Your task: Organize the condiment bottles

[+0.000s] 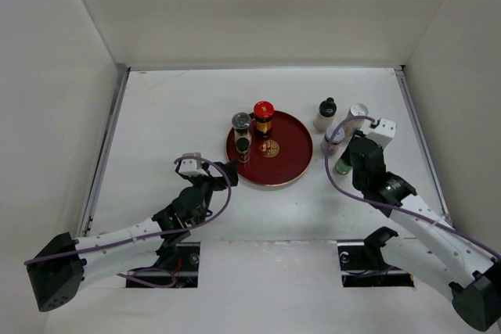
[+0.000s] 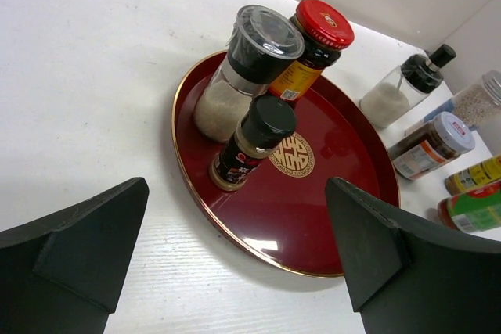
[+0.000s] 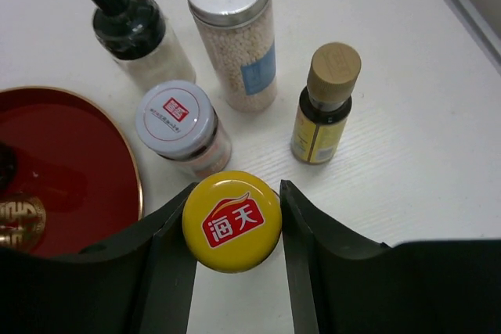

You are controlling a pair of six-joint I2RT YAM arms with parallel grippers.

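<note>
Three condiment bottles stand on the red round tray [image 1: 286, 166]: a clear grinder [image 1: 241, 123], a red-capped bottle [image 1: 264, 113] and a small black-capped bottle [image 1: 243, 147]. My left gripper [image 1: 229, 167] is open and empty at the tray's near-left rim [image 2: 235, 228], facing the small black-capped bottle [image 2: 254, 142]. My right gripper [image 1: 343, 156] is right of the tray, shut on a yellow-capped jar [image 3: 232, 220]; its fingers [image 3: 301, 240] press both sides. Beside it stand a white-lidded jar [image 3: 180, 127], a black-capped bottle [image 3: 133, 29], a tall silver-lidded jar [image 3: 235, 29] and a tan-capped bottle [image 3: 322, 107].
White walls enclose the table on three sides, with metal rails along the left [image 1: 106, 146] and right [image 1: 419, 131] edges. The tray's right half [image 2: 337, 162] holds no bottles. Both arm bases sit at the near edge.
</note>
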